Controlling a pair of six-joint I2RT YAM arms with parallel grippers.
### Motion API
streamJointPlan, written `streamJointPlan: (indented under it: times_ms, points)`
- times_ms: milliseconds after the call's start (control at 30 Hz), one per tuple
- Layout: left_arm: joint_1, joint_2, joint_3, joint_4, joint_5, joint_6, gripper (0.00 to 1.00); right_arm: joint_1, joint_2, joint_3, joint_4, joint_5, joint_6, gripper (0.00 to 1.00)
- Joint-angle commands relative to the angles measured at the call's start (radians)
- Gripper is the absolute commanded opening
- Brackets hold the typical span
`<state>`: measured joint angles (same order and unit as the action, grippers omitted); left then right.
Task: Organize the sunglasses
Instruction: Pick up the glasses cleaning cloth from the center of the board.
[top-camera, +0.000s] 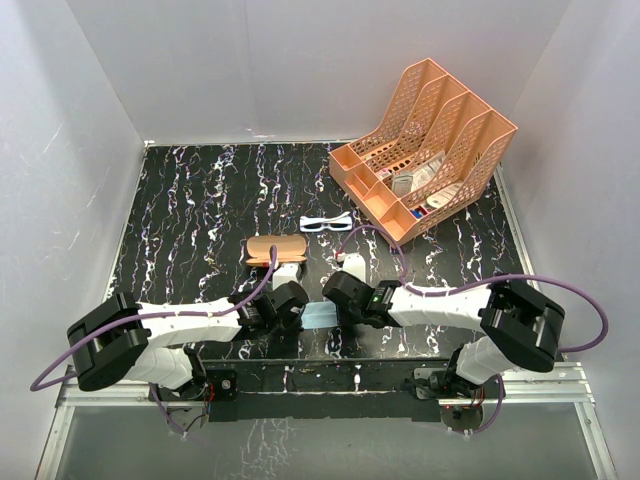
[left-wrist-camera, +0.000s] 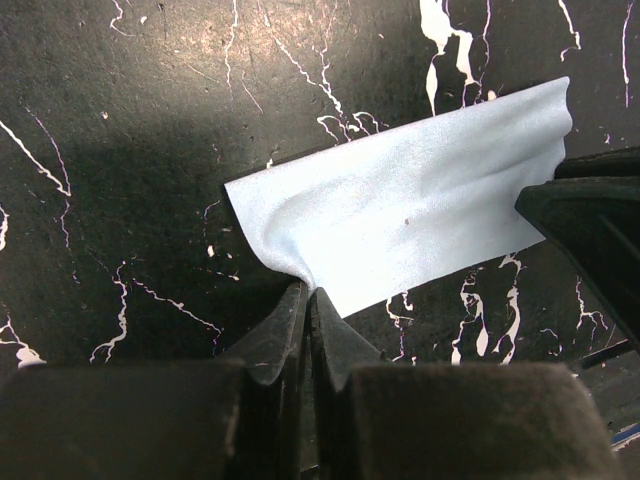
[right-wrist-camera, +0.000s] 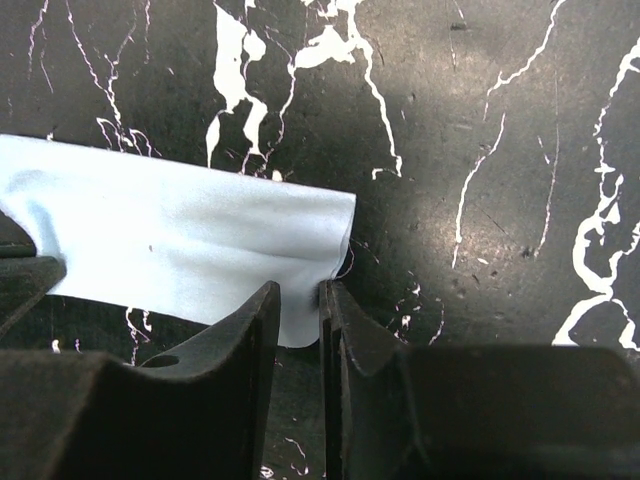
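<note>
Well, the sunglasses (top-camera: 327, 222) lie on the black, white-veined worktop (top-camera: 190, 200), out past both of my arms and touched by neither. From the overhead camera they are a small pair: a thin white frame with two bluish lenses side by side. Their long axis runs roughly left to right, the right end angled slightly toward the back. They are too small in that view for me to say whether the temples are folded. They sit between the brown case (top-camera: 275, 247), which is nearer to me and to the left, and the orange mesh file organizer (top-camera: 425, 140) at the back right. They are close to the organizer's front corner but apart from it, and apart from the case as well.

Nearer the arms' bases, a light blue cloth (left-wrist-camera: 400, 215) is stretched between my two arms. The left tool (left-wrist-camera: 308, 298) has its fingers pressed together on one corner of the cloth, and the fabric puckers where it is pinched. The right tool (right-wrist-camera: 300, 288) straddles the opposite corner. Its fingers stand a narrow gap apart with the cloth's edge showing between them, and I cannot tell whether they actually bite the fabric. The cloth lies flat on the worktop.
</note>
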<state>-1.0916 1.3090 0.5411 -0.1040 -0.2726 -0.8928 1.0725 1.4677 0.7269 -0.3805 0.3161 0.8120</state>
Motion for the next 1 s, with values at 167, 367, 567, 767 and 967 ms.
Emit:
streamJointPlan:
  times_ms: [167,367,567,767,967]
  points:
    - [-0.007,-0.022,-0.021,-0.019,0.021,-0.006,0.0,0.006,-0.008,-0.04,-0.111,0.019,0.004,0.22]
    - [-0.006,-0.026,-0.024,-0.019,0.021,-0.008,0.0,0.006,0.005,-0.031,-0.115,0.022,-0.008,0.22]
    - [-0.007,-0.031,-0.033,-0.014,0.021,-0.011,0.0,0.004,-0.007,-0.035,-0.123,0.031,-0.015,0.22]
    - [-0.007,-0.033,-0.032,-0.014,0.021,-0.011,0.0,0.003,0.005,-0.038,-0.13,0.032,-0.016,0.22]
    - [-0.007,-0.028,-0.03,-0.012,0.023,-0.009,0.0,0.004,0.012,-0.037,-0.144,0.043,-0.025,0.22]
